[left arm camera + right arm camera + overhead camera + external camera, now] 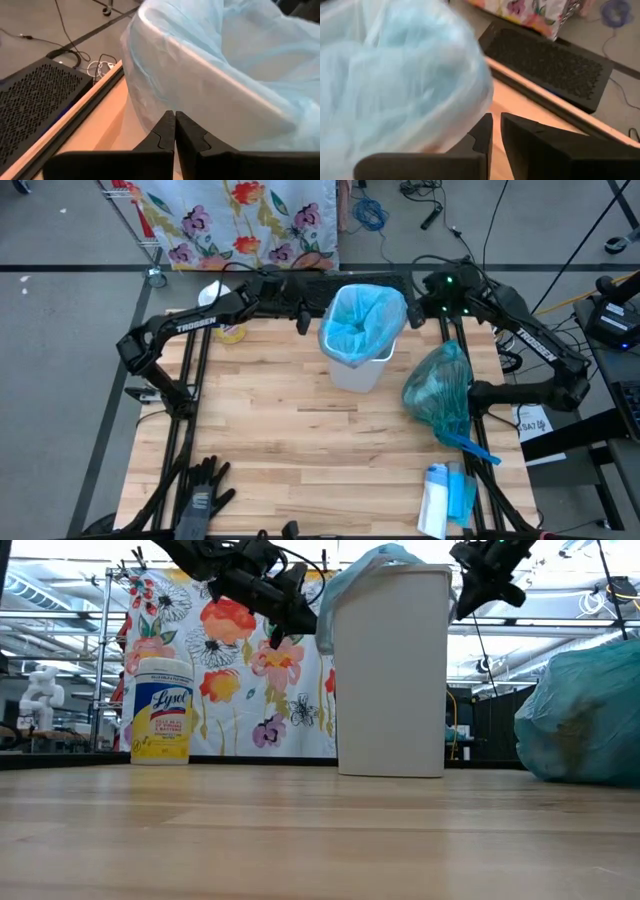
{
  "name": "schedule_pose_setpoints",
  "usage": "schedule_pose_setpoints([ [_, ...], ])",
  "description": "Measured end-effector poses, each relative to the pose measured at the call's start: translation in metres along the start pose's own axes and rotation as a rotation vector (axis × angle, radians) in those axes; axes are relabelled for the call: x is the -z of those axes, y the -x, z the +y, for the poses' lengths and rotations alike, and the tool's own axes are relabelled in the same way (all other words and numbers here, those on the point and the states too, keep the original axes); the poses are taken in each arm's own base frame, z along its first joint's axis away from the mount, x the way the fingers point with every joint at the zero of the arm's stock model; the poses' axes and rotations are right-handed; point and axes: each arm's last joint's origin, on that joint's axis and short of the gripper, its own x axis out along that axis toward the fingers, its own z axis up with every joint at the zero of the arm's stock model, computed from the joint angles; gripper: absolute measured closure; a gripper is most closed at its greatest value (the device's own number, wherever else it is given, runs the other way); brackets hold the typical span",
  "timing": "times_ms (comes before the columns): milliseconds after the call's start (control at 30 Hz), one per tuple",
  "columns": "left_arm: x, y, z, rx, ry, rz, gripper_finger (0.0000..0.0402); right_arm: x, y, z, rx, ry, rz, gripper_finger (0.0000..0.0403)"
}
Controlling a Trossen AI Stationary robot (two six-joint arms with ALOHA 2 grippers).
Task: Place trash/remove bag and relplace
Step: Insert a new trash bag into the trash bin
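Note:
A white bin stands at the table's far middle, lined with a light blue bag whose edge is folded out over the rim. My left gripper hovers shut just off the bin's left side, at rim height. My right gripper hovers at the bin's far right corner, beside the liner's edge. Its fingers stand a narrow gap apart with nothing between them. A full, tied blue-green bag rests on the table to the bin's right. No loose trash is in view.
A Lysol canister stands at the far left behind my left arm. A pair of black gloves lies at the near left, and a roll of blue bags at the near right. Bare wood stretches across the table's middle and near side.

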Motion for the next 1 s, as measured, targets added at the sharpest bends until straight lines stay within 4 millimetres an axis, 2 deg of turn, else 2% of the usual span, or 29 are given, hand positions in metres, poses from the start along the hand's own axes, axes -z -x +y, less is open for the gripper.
schedule_pose_setpoints([
  [167,0.000,0.004,-0.002,-0.011,0.067,0.017,0.0395,0.007,0.006,-0.001,-0.004,0.062,0.041,0.0357],
  [333,-0.002,0.006,-0.011,0.009,0.071,0.011,0.0395,0.009,0.017,-0.002,-0.014,0.142,0.010,0.0363],
  [533,-0.014,0.025,-0.026,0.026,0.037,-0.051,0.0395,0.025,0.053,-0.005,-0.035,0.189,-0.055,0.0399],
  [700,-0.018,0.049,-0.036,-0.018,-0.010,-0.047,0.0395,0.049,0.083,-0.008,-0.112,0.118,-0.036,0.0402],
  [833,-0.015,0.061,-0.044,-0.058,-0.054,0.002,0.0395,0.069,0.101,-0.011,-0.142,0.097,-0.096,0.0402],
  [933,-0.012,0.061,-0.049,-0.074,-0.080,0.027,0.0395,0.079,0.102,-0.012,-0.184,0.053,-0.205,0.0402],
  [1000,-0.008,0.060,-0.049,-0.084,-0.085,0.050,0.0395,0.083,0.092,-0.011,-0.218,0.021,-0.278,0.0403],
])
